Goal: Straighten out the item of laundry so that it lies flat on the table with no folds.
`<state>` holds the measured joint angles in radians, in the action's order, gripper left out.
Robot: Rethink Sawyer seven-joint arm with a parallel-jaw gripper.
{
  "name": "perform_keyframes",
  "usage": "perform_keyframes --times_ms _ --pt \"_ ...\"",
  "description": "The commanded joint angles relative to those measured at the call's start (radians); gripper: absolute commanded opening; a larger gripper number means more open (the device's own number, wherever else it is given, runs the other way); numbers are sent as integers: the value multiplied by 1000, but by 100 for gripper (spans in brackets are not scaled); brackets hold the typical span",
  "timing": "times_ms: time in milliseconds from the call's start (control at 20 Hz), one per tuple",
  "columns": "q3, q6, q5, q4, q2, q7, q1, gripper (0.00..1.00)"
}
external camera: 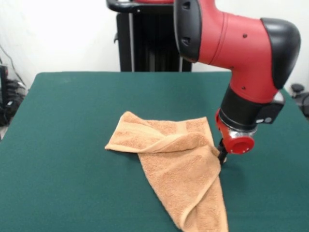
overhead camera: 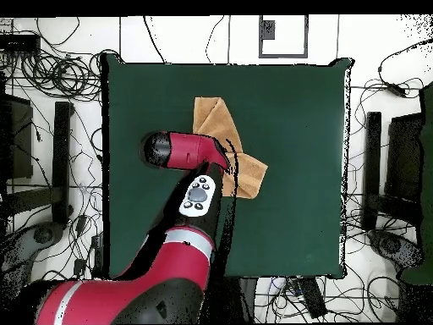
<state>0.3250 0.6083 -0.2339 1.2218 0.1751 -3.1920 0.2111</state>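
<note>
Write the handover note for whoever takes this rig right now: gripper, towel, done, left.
Gripper: down at the towel's edge, touching or nearly so; open or shut cannot be told.
Towel: on the table, crumpled, one part folded over across the middle, a long tail running toward the camera-side edge in the front view.
Done: nothing flat yet.
Left: unfold the overlapped part and spread it flat.

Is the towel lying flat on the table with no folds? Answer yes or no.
No: in the front view the towel is folded over itself, with a thick ridge across its middle, on the green table.
</note>
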Motion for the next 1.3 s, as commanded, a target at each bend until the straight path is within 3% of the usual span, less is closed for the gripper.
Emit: perform_keyframes --times_ms 50,700,1300 --pt "-80 -104 -22 119 -2 -78 -43 0" --pt "-138 -57 -9 137 41 -6 -120 0" --pt "-118 3 -24 43 2 -60 -92 0"
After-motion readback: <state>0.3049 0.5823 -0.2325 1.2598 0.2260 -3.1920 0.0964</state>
